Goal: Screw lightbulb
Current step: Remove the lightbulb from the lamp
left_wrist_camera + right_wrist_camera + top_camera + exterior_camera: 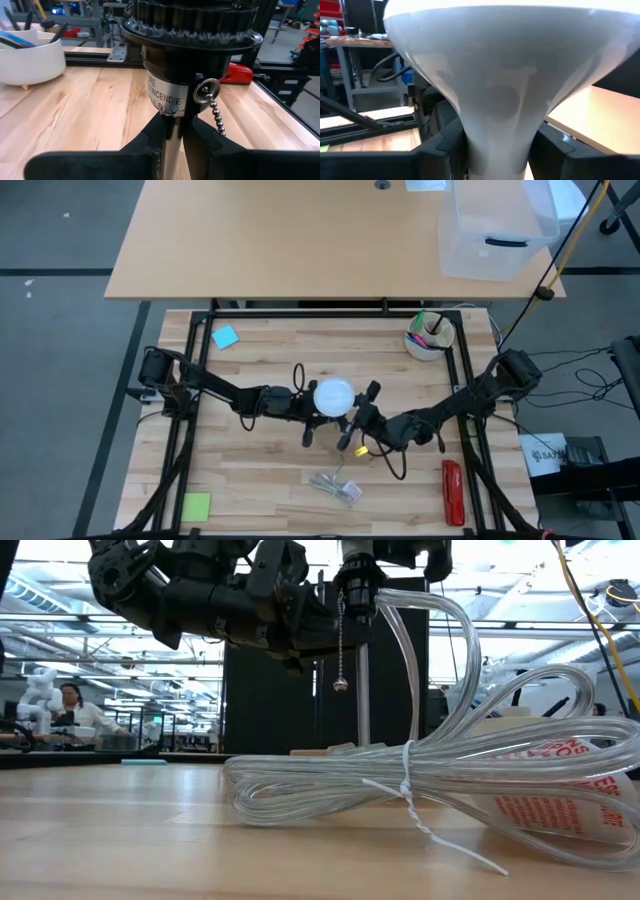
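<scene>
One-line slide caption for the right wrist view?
Right tool grips the white lightbulb by its tapering neck.

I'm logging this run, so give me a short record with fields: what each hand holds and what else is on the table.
left hand: shut on black lamp socket with bead pull chain
right hand: shut on white round-globed lightbulb, at its neck
cord: clear coiled cable on wooden table
elsewhere: white cup of pens, red tool

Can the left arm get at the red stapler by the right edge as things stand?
Probably not. The left tool is clamped on the black socket mid-table, and the right arm with the lightbulb lies between it and the red stapler. It would have to let go first.
</scene>
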`<state>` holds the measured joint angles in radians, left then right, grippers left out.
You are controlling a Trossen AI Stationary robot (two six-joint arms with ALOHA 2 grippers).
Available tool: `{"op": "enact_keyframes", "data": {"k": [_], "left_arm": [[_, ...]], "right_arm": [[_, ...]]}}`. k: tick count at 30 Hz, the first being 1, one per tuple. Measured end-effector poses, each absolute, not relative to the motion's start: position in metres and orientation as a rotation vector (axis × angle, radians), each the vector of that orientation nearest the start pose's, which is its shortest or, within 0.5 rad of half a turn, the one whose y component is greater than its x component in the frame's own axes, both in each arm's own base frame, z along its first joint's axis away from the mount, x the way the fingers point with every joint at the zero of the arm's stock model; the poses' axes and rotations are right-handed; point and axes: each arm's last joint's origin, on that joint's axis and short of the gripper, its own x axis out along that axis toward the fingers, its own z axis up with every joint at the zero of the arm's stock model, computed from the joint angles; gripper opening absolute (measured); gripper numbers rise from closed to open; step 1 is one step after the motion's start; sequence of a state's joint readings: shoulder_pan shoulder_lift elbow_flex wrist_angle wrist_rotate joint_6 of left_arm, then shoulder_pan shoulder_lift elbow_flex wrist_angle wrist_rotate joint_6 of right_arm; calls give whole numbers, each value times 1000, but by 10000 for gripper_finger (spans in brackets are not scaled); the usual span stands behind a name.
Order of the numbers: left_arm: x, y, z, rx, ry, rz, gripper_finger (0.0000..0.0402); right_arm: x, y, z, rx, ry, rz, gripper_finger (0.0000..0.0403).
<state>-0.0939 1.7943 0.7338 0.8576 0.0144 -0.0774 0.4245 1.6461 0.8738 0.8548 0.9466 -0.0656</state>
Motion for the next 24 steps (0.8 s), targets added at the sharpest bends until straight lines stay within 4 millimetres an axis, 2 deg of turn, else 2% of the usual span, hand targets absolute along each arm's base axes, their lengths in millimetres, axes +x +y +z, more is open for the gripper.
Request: {"op": "enact_keyframes", "data": {"k": [6, 14, 20, 24], "left_arm": [[343, -34, 157, -66, 212, -145, 48], [343, -36, 157, -69, 212, -176, 48], [343, -38, 156, -70, 216, -195, 48], [343, -39, 156, -71, 218, -208, 48]], "right_arm": [[320, 115, 250, -35, -12, -447, 173], [314, 103, 259, -81, 70, -321, 149], [314, 89, 263, -116, 106, -204, 166], [316, 79, 265, -123, 117, -120, 159]]}}
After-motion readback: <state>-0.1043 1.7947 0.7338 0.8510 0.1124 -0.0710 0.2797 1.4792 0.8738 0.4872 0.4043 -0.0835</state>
